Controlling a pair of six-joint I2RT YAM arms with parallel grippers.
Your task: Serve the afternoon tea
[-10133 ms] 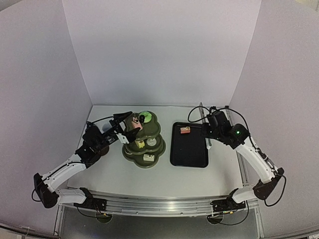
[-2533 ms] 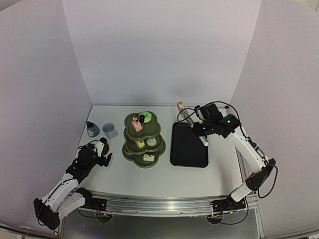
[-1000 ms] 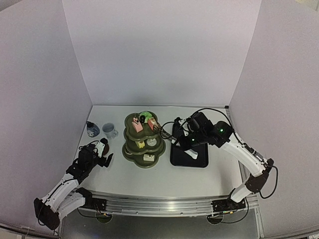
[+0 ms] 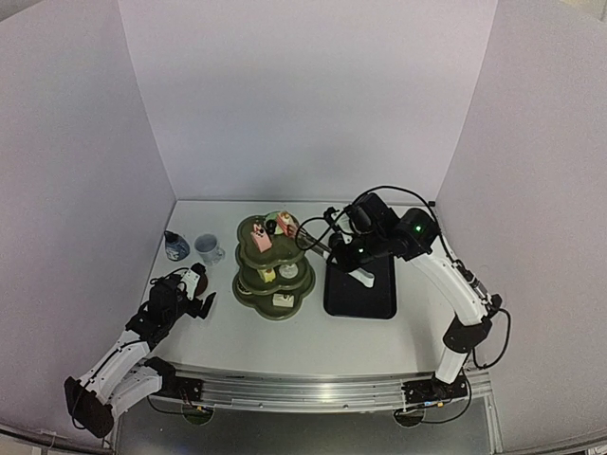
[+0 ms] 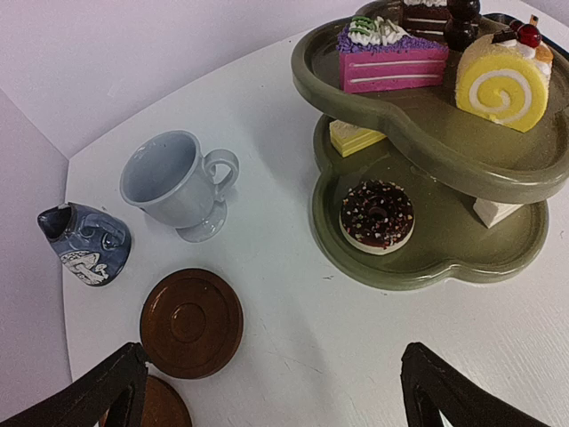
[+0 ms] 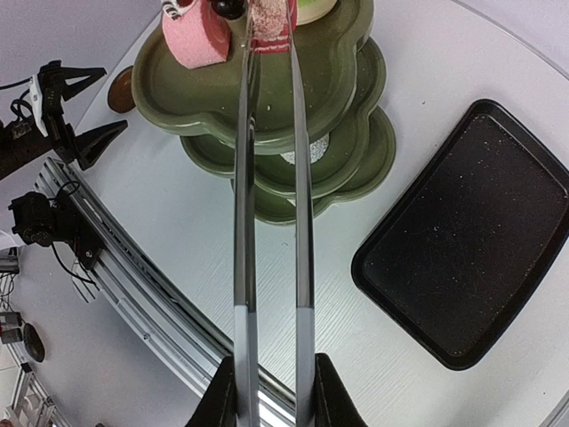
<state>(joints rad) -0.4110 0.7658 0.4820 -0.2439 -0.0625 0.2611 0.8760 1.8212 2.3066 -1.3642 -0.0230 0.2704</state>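
Top view: within seconds the right gripper (image 4: 347,252), clamped on the metal tongs (image 4: 318,239), had swung a pink cake (image 4: 285,225) from over the black tray (image 4: 360,301) onto the top tier of the stand (image 4: 248,296). Left wrist: the left gripper (image 5: 276,400) gaped, idle by a coaster (image 5: 191,322). Right wrist: cake seemingly still pinched; no writing legible.

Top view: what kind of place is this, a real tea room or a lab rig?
Most likely a lab test cell: plain white panels box in a white table, two robot arms sit on a metal rail, and a green stand holds toy-looking cakes.
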